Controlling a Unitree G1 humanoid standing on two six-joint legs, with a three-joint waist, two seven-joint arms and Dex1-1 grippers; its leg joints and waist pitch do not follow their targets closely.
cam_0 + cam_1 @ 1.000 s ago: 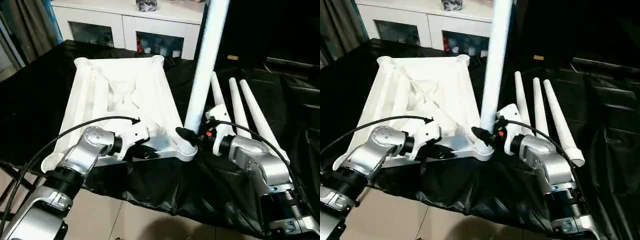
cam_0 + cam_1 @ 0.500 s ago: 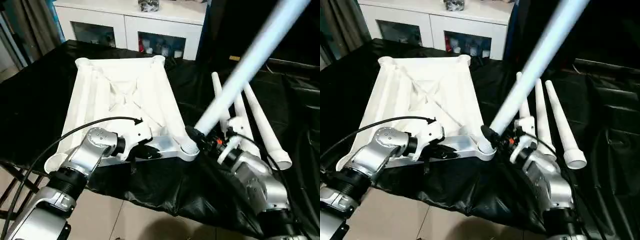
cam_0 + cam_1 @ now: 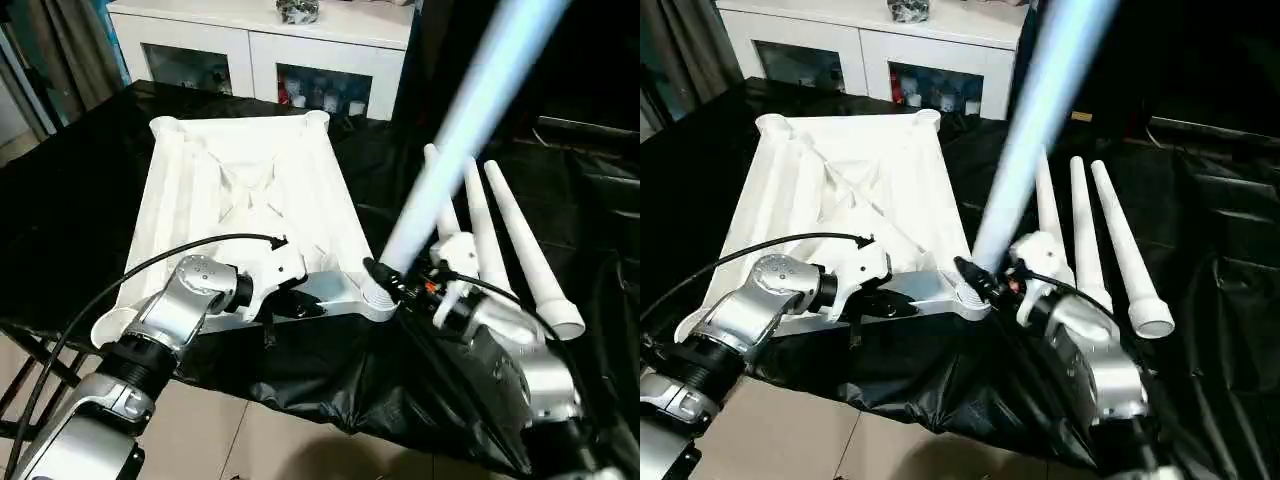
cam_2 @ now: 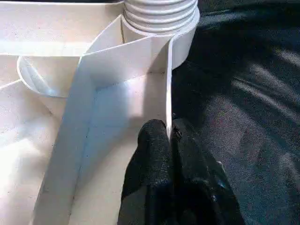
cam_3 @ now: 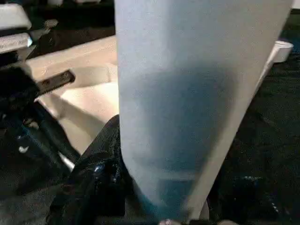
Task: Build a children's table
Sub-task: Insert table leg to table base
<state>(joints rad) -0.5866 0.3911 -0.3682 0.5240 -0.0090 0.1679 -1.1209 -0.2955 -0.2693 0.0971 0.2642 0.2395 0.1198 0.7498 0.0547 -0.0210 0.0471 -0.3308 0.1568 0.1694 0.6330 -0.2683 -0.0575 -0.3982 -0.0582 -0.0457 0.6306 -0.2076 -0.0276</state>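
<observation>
A black cloth (image 3: 80,200) covers the work surface and hangs over its near edge above a pale tiled floor (image 3: 260,440); a white cabinet (image 3: 260,50) with glass doors stands behind it. The table top (image 3: 250,200) lies ribbed side up on the left part of the cloth, its near edge at the cloth's drop. The left gripper (image 4: 169,136) is pinched together on the top's thin near rim, close to the near right corner socket (image 3: 965,295). At that ridged socket a leg (image 3: 470,110) is held, not yet seated, leaning up and to the right. The right gripper (image 3: 385,280) clamps the leg just above the socket. Three more legs (image 3: 520,245) lie side by side on the cloth right of the top, beyond the right forearm, wide ends nearest the robot.
</observation>
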